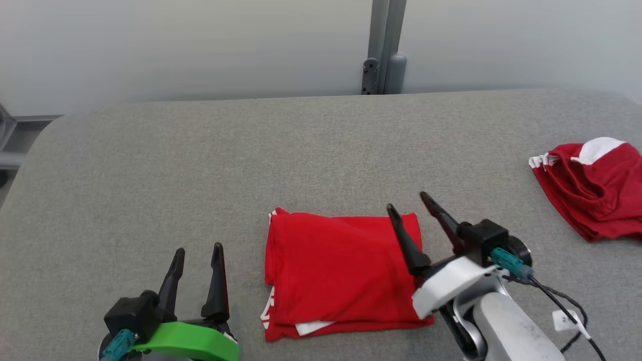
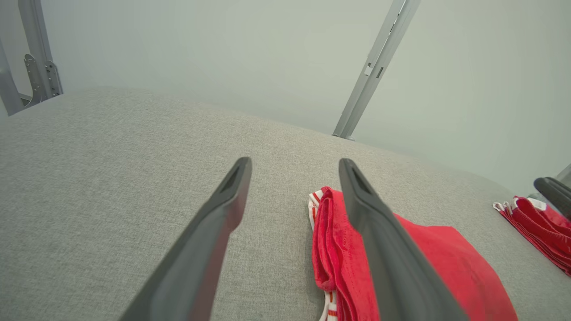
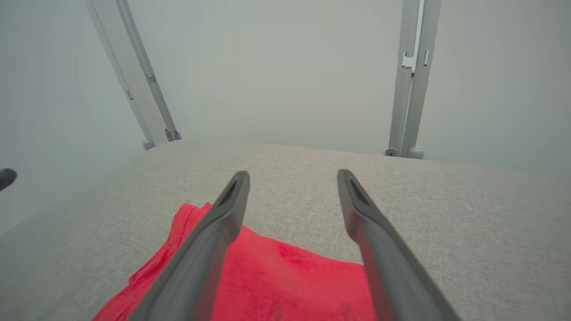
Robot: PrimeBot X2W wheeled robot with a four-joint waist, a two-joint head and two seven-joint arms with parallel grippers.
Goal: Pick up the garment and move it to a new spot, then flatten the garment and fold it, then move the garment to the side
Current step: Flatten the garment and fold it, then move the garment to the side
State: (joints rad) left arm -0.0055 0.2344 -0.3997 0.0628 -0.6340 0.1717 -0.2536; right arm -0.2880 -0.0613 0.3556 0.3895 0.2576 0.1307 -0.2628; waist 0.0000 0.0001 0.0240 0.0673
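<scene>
A red garment (image 1: 341, 271) with white trim lies folded into a rough rectangle on the grey padded table (image 1: 200, 165), near the front middle. My right gripper (image 1: 409, 200) hovers open over the garment's right edge, fingers apart and holding nothing. In the right wrist view the garment (image 3: 276, 281) lies below and between the spread fingers of the right gripper (image 3: 292, 176). My left gripper (image 1: 198, 250) stands open to the left of the garment, apart from it. In the left wrist view the left gripper (image 2: 294, 161) is empty, with the garment (image 2: 428, 258) under its right finger.
A second red and white garment (image 1: 594, 188) lies bunched at the table's right edge, also seen at the far right of the left wrist view. A grey metal post (image 1: 383, 47) stands behind the table's far edge. Cables trail from my right wrist.
</scene>
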